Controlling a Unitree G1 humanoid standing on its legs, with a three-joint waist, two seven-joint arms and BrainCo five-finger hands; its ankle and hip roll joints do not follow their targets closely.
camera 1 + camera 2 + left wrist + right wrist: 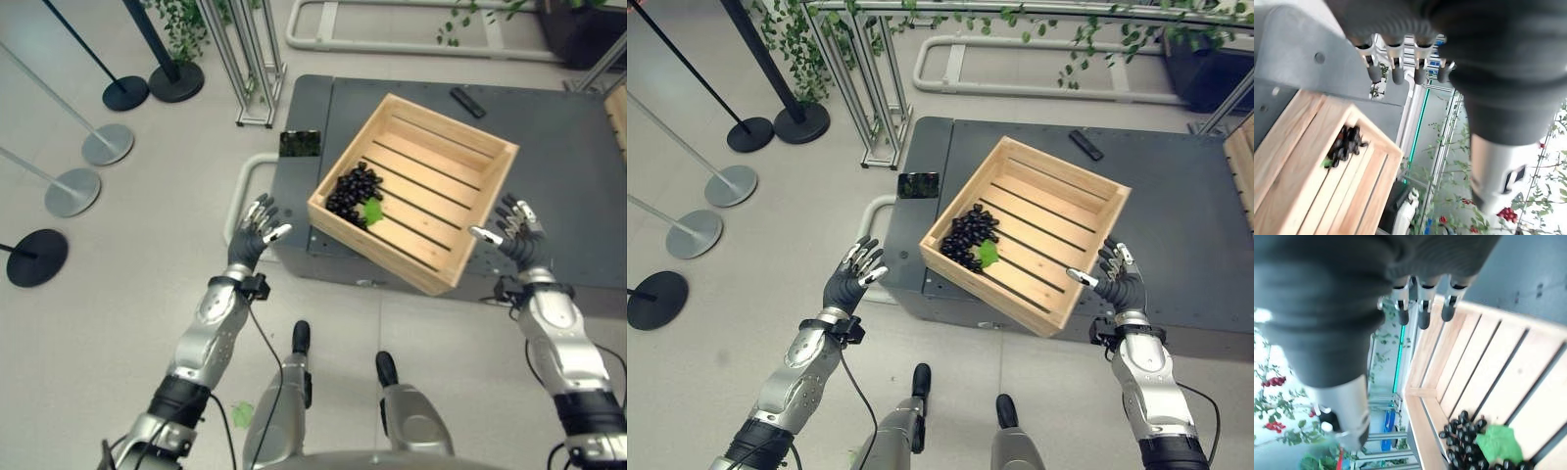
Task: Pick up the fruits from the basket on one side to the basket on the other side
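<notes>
Flanking the wooden crate (416, 191), both hands hover apart from it, neither touching wood. Left hand (252, 235) hangs off the crate's near-left corner, over the floor beside the grey platform (568, 196); fingers loosely spread, holding nothing. Right hand (517, 235) sits just beside the crate's near-right wall, fingers likewise relaxed and empty.

Task's fruit: one bunch of dark grapes (353, 193) with a green leaf (372, 211), lying on the slats in the crate's left corner, against the wall. Crate sits skewed on the platform, its near corner overhanging the edge. A second crate's edge (617, 117) shows at far right, probably the destination.

Judgement on the step: reach for the bunch is not yet begun. Left hand is the nearer one, so it looks the natural choice. It must rise over the crate wall, then descend from above, since the bunch sits tight to the wall and a side approach would catch the rim. Close fingers round the body of the bunch, not the leaf, with a gentle wrap; grapes likely shift or shed under a hard pinch. Avoid nudging the crate, given its overhang.

Small black object (467, 101) lies on the platform beyond the crate; stanchion bases (73, 191) stand on the floor far left.
</notes>
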